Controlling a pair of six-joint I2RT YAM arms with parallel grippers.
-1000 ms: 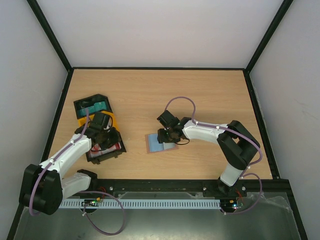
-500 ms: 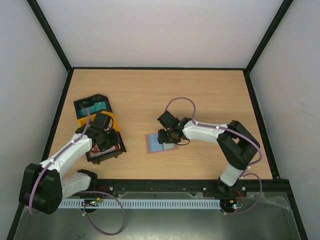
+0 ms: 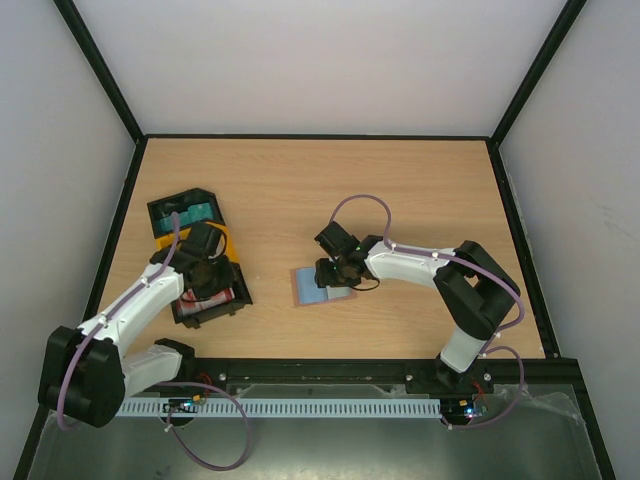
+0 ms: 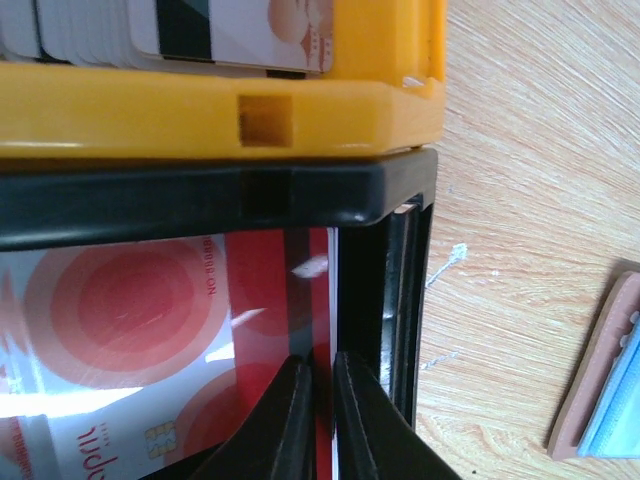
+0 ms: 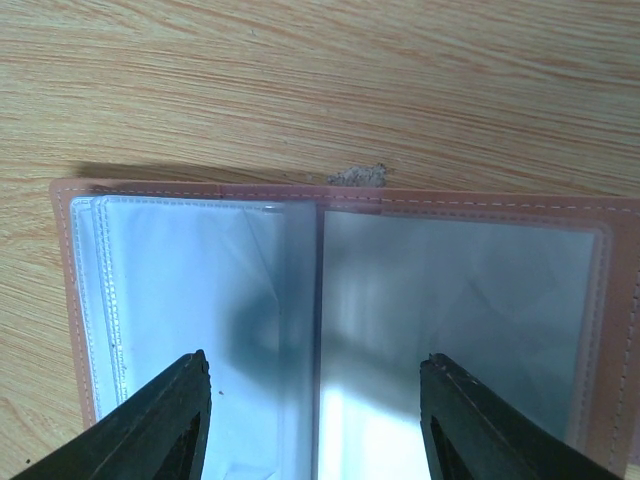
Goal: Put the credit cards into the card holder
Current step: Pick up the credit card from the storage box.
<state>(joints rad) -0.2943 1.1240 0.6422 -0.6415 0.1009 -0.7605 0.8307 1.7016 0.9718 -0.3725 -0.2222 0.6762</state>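
Top external, wooden table [image 3: 400,180], pale walls [image 3: 320,60], left end effector [image 4: 318,362] together, right end effector [image 5: 317,360] apart.

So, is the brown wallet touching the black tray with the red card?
Apart. The left wrist view shows bare table between the card holder and the black tray.

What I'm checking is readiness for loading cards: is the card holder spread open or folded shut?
Spread open. The card holder lies flat on the table, both clear-pocket halves and centre fold showing.
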